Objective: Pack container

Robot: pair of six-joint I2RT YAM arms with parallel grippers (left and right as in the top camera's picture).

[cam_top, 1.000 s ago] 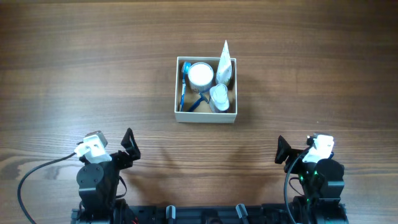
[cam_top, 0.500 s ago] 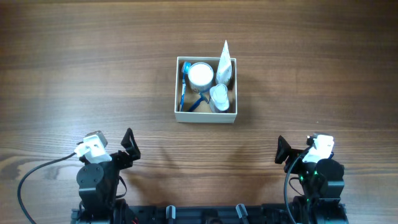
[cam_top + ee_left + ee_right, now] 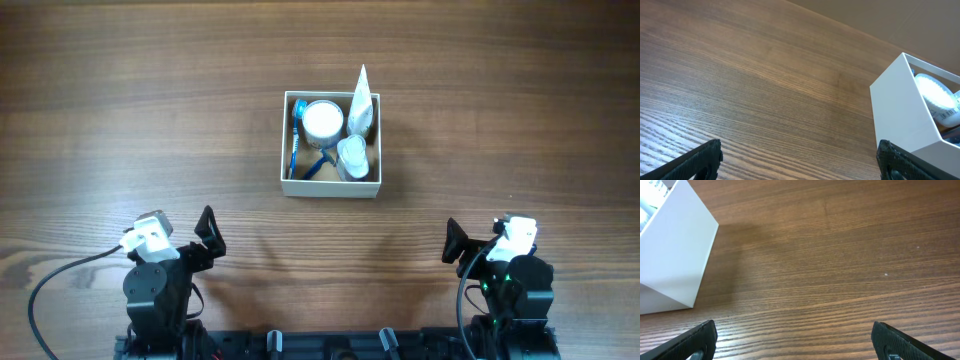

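Observation:
The container (image 3: 287,186), a square white-walled box with a tan inside, stands at the table's middle. It holds a round white-lidded jar (image 3: 322,120), a white tube (image 3: 361,103), a small white bottle (image 3: 351,156) and blue items (image 3: 296,150). The box also shows at the right of the left wrist view (image 3: 897,115) and at the left of the right wrist view (image 3: 672,262). My left gripper (image 3: 208,232) is open and empty near the front edge, left of the box. My right gripper (image 3: 452,241) is open and empty near the front edge, right of the box.
The wooden table (image 3: 120,110) surrounds the box on all sides. A black cable (image 3: 45,285) loops at the front left by the left arm's base.

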